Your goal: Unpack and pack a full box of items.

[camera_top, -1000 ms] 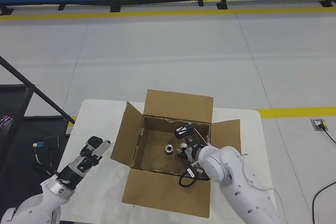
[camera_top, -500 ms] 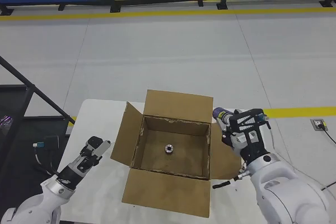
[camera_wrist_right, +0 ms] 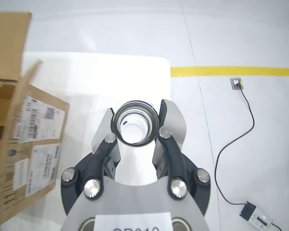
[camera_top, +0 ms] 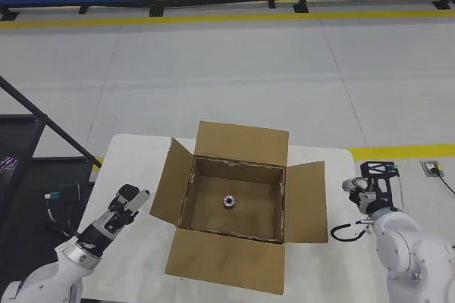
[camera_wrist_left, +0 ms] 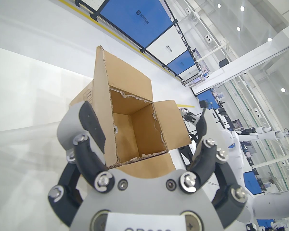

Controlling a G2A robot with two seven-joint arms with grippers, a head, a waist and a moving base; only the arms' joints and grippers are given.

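Your right claw [camera_wrist_right: 136, 109] grips a silver metal can [camera_wrist_right: 135, 127], axis end-on to its wrist camera. The brown cardboard box [camera_top: 243, 142], centre frame, holds one small round part [camera_top: 228, 201]; left claw [camera_top: 129, 198] wide.

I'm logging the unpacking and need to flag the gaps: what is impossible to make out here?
Small round metal part on the floor of the brown cardboard box: too small in the top view to identify.
Metal-rimmed cylinder in the right gripper: seen end-on in the right wrist view, so its side and length are hidden.
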